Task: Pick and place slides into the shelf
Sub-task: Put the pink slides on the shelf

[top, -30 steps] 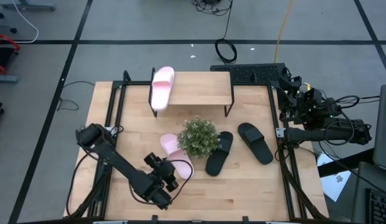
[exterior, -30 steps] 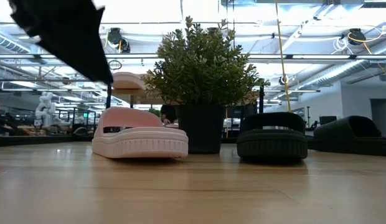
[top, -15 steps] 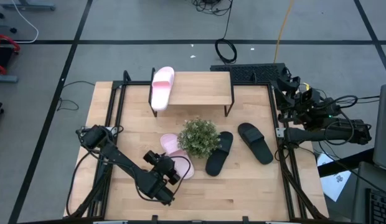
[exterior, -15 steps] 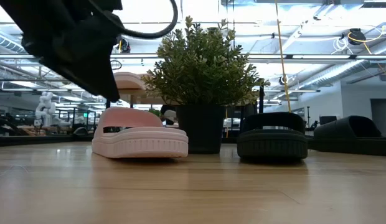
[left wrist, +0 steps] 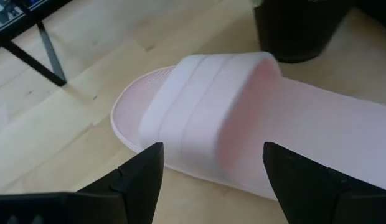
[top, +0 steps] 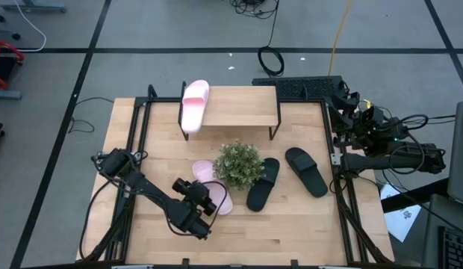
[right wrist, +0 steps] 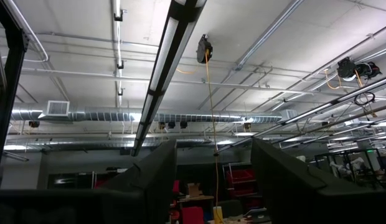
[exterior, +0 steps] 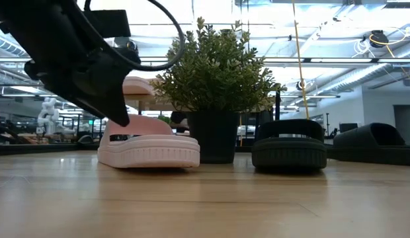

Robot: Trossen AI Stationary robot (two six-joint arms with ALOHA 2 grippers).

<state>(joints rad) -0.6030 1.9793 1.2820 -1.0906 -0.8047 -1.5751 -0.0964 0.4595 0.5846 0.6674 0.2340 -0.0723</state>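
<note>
1. Since a second ago your left arm has shifted slightly and come a little lower; the left pincer [top: 204,203] now sits just at the strap end of the pale pink slide sandal [top: 213,187] lying on the light wood surface [top: 291,224].
2. Left pincer state: fingers spread wide, holding nothing. In the left wrist view they stand either side of that slide's broad strap [left wrist: 208,93], not touching it. My read: you are lined up for a grab across the strap.
3. Second pale pink slide [top: 194,104] already lies on the low shelf with a light wood plank top and black metal legs [top: 243,108], at its left end. That leaves room to its right, presumably for the other three.
4. Two black slide sandals are on the surface: one [top: 262,184] just beside the small green leafy plant in a dark pot [top: 237,164], one [top: 306,171] further right.
5. Right pincer [top: 342,101] is parked off the surface's right edge, fingers apart, empty; its wrist camera faces the ceiling.
6. Hidden: the plant's leaves cover part of the targeted slide from above, so whether slide and pot touch is unclear. The low view shows the arm's bulk over the slide, fingertips included.
</note>
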